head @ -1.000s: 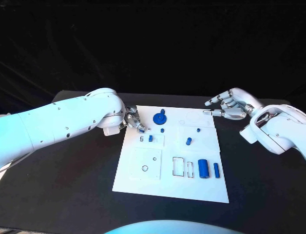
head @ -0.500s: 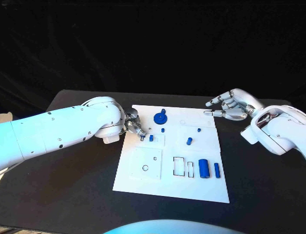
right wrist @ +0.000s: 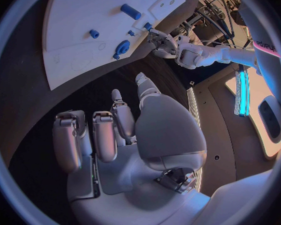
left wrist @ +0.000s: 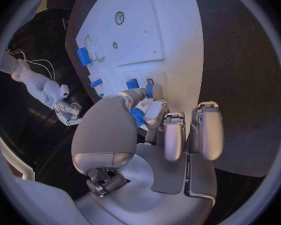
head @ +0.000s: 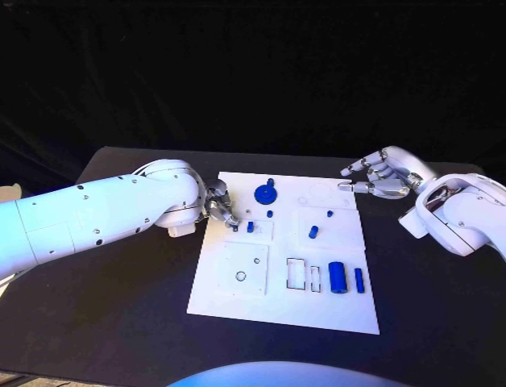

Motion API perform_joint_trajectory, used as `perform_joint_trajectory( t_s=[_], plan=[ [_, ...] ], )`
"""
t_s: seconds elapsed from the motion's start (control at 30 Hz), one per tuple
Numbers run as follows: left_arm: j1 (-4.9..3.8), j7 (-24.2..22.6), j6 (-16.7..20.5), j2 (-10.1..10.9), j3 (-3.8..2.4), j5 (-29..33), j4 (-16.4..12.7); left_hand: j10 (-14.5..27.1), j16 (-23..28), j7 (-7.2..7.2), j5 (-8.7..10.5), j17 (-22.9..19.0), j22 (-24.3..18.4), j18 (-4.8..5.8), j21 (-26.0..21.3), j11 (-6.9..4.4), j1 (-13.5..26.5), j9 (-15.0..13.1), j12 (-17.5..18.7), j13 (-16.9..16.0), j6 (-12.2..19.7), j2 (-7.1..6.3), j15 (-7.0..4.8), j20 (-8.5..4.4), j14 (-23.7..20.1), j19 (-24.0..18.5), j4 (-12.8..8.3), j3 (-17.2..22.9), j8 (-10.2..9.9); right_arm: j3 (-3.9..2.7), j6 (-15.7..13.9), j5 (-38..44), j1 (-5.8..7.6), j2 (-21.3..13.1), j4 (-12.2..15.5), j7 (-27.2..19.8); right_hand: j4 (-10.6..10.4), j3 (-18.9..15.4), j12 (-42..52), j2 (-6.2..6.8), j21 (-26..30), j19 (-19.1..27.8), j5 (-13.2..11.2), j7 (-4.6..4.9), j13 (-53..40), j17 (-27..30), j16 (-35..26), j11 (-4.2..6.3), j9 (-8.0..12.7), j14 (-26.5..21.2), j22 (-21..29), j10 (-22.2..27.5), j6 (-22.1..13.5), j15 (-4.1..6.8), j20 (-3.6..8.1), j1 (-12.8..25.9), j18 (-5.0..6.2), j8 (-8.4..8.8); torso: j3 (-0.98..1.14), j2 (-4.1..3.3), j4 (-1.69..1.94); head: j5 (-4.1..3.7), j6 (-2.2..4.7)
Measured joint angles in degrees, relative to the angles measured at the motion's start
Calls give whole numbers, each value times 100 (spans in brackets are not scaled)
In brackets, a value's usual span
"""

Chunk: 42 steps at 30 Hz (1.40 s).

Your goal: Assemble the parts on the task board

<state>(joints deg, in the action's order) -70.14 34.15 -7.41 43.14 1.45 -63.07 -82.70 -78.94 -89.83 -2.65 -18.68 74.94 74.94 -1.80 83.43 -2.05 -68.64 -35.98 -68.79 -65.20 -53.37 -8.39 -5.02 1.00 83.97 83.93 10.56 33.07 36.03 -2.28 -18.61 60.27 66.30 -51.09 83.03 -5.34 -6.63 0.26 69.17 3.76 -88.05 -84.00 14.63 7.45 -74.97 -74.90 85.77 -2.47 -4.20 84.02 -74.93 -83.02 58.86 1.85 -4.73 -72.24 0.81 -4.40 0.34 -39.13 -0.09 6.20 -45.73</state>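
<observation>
The left hand [head: 221,206] was working at the far left area of the task board [head: 242,282], its fingertips down beside a small blue part [head: 250,227]; whether it gripped anything could not be determined. The right hand [head: 381,177] hovered over the desk [head: 114,306] off the board's far right corner, fingers curled, empty. Judged step: seating a small part. The next move called for fine alignment. The board was flat, white and matte; a blue cylinder [head: 337,277] lay near its right edge.

Lying flat mid-tabletop [head: 114,306]: white task board [head: 271,310]. Resting on it: blue parts, among them a round piece [head: 265,193] and a cylinder [head: 337,277]. Reaching over its left edge: left hand [head: 221,207]. Hovering off its far right corner, fingers [head: 352,185] curled: right hand [head: 383,176].
</observation>
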Motion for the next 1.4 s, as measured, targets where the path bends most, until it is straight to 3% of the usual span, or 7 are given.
perform_joint_trajectory(
  t_s=[1.4],
  plan=[
    [-17,40,-393,-91,-10,-15,121,-105,0,11,-10,-2,-2,0,22,-24,123,-3,-108,-105,-51,-60,0,0,0,0,-84,81,21,0,34,-65,-5,-5,5,1,0,0,0,0,0,0,0,0,0,-2,0,0,0,0,3,0,0,0,0,0,0,0,7,0,-4,3,-65]
  ],
)
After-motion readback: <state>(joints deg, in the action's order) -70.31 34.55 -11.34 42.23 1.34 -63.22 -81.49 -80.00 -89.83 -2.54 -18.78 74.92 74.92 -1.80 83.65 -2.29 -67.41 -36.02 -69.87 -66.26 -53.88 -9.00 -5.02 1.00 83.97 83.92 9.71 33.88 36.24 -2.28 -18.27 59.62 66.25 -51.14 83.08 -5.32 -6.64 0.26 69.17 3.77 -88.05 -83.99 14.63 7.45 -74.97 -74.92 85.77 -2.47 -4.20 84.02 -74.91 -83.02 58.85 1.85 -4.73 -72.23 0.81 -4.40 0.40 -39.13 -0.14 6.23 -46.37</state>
